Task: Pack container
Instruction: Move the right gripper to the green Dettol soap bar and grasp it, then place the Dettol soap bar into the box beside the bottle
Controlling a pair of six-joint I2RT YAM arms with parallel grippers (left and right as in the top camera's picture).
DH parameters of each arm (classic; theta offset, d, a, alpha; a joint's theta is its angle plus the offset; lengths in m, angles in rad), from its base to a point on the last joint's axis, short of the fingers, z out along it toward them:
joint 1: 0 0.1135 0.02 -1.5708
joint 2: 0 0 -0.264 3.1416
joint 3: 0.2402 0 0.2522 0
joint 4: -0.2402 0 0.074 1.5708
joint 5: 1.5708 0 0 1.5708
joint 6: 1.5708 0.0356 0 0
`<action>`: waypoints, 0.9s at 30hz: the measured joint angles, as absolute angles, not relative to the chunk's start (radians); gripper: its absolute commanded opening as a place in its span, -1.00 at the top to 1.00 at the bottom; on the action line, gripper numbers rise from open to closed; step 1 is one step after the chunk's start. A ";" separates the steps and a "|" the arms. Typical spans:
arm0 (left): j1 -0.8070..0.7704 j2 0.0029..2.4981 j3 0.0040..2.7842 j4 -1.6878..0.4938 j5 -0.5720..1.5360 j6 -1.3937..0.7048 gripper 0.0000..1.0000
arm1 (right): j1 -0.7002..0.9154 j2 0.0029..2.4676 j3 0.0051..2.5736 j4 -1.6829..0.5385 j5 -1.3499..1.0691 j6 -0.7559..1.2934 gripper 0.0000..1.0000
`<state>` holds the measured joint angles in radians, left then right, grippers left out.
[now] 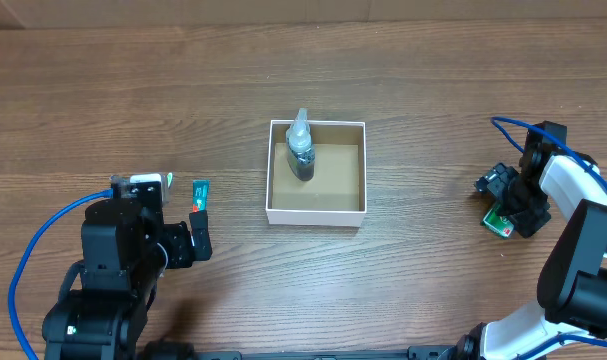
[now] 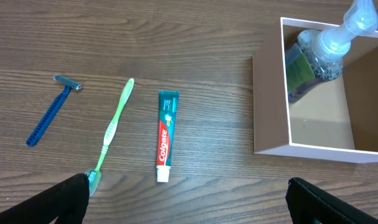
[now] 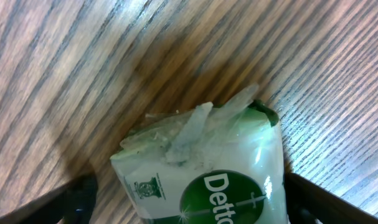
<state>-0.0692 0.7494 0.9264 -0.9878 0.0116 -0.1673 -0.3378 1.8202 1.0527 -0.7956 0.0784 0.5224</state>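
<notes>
Presently, at lower left the left gripper (image 2: 189, 190) hangs spread and empty over the unpacked razor (image 2: 51, 111), toothbrush (image 2: 114, 127) and toothpaste (image 2: 165, 135), the container (image 1: 316, 215) at frame centre holds only a bottle (image 1: 300, 150), and at far right the right gripper (image 3: 189, 208), fingers parted, straddles a soap packet (image 3: 207, 168) not yet lifted.

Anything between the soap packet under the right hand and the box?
Nothing visible: bare table lies between the soap packet and the container. Inside, a bottle fills one side; the rest is free.
</notes>
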 measured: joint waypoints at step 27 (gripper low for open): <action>-0.069 0.749 0.926 -0.991 0.012 -0.178 -1.00 | -0.339 1.818 1.052 -0.794 0.078 0.520 0.93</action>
